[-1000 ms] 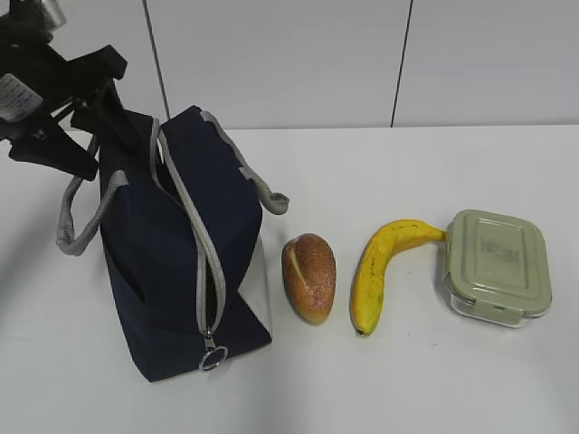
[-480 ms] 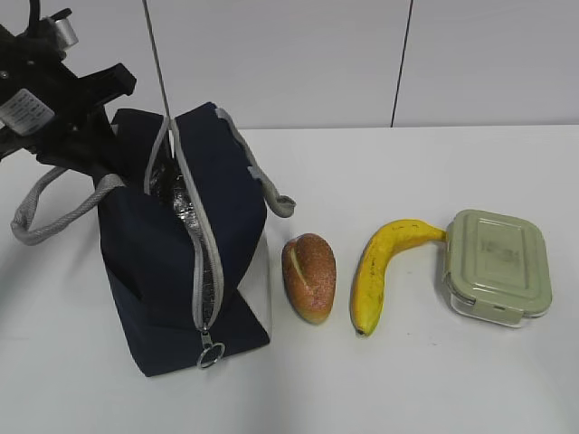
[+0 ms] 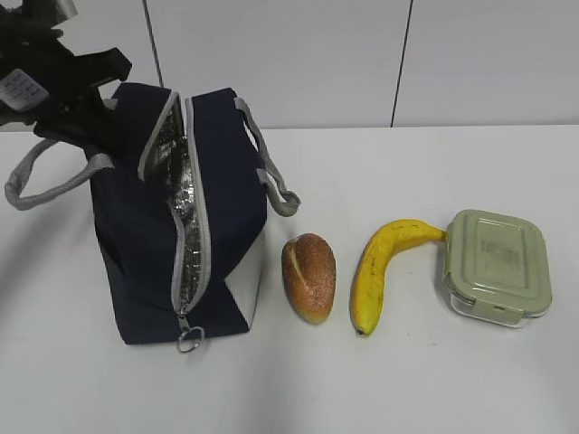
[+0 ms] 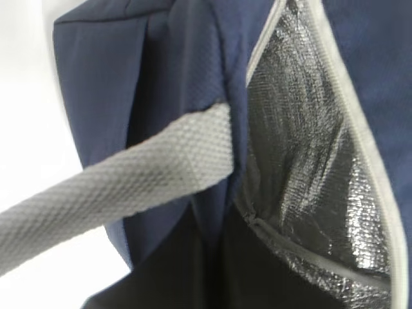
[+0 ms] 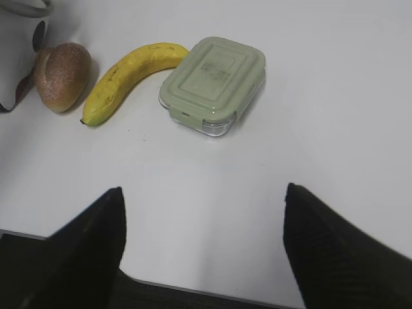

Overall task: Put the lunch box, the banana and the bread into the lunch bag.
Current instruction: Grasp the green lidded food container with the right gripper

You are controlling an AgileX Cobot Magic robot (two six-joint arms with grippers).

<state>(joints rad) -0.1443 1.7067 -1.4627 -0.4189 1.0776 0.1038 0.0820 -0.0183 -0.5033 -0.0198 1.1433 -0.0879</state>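
Lunch bag (image 3: 181,226) upright on the left of the white counter (image 3: 407,380), zipper undone along the top, silver foil lining (image 4: 302,148) exposed through the gap, metal ring pull (image 3: 188,341) hanging at the near bottom end. One grey webbing handle (image 3: 50,181) stretched out to the left, the other (image 3: 271,181) drooping over the right side. Just right of the bag, bread (image 3: 309,277), then banana (image 3: 380,271) with its stem touching lunch box (image 3: 498,267), lid on; all three lying outside the bag.

Left pincer (image 3: 77,122) at the bag's far left top corner, black arm slanting in from the upper left, jaws pressed together; on the bag's edge or the handle, cannot tell. Close under its wrist camera, handle webbing and open lining.

Right pincer (image 5: 203,212) out of the exterior view, poised above the near counter, dark fingers (image 5: 84,251) spread wide, nothing between them, aimed toward lunch box and banana well ahead.
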